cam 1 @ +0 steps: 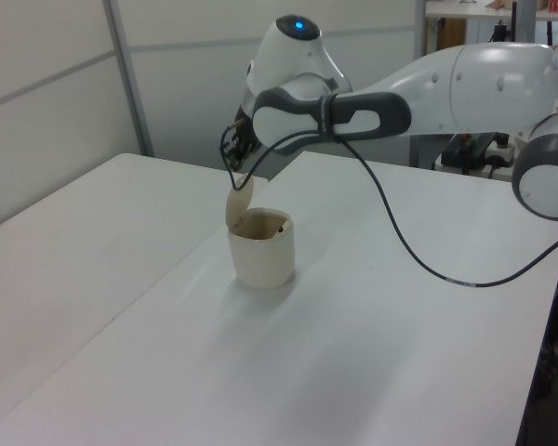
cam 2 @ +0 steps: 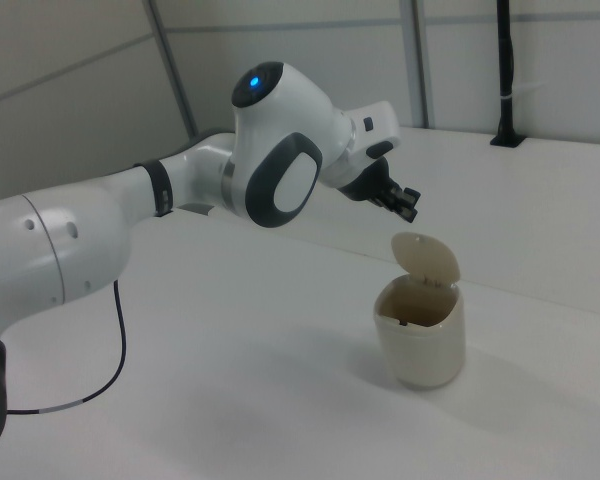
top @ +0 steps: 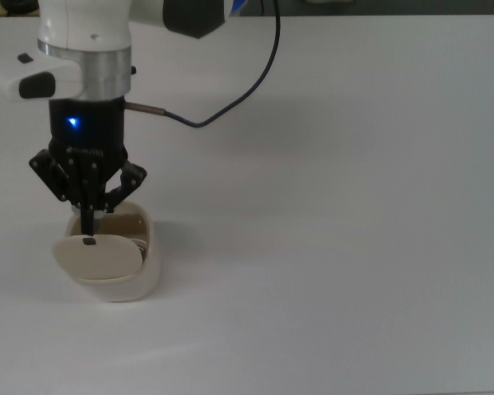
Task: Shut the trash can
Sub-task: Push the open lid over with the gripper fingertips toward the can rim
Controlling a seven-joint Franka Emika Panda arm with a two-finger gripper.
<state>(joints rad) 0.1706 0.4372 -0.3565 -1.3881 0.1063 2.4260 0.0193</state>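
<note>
Trash can point(top: 115, 276) on white table point(top: 354, 247), lid point(top: 96, 256) raised; gripper point(top: 88, 220) with fingers pinched together, poised above lid's top edge; approach step, downward push judged next to close.

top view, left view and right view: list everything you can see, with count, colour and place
small cream-white plastic trash can: one, tan inside, standing at the top view's lower left on the table; its flat hinged lid stands open and upright

white table: one, fills the top view and carries the trash can

dark cable: one, runs from the arm's wrist up toward the top view's upper edge

black post on a base: one, at the far edge of the table at the right view's upper right

white robot arm: one, with dark grey joints and a blue light, reaching in from the left view's right

black gripper: one, shut, tip right at the raised lid's upper edge
</note>
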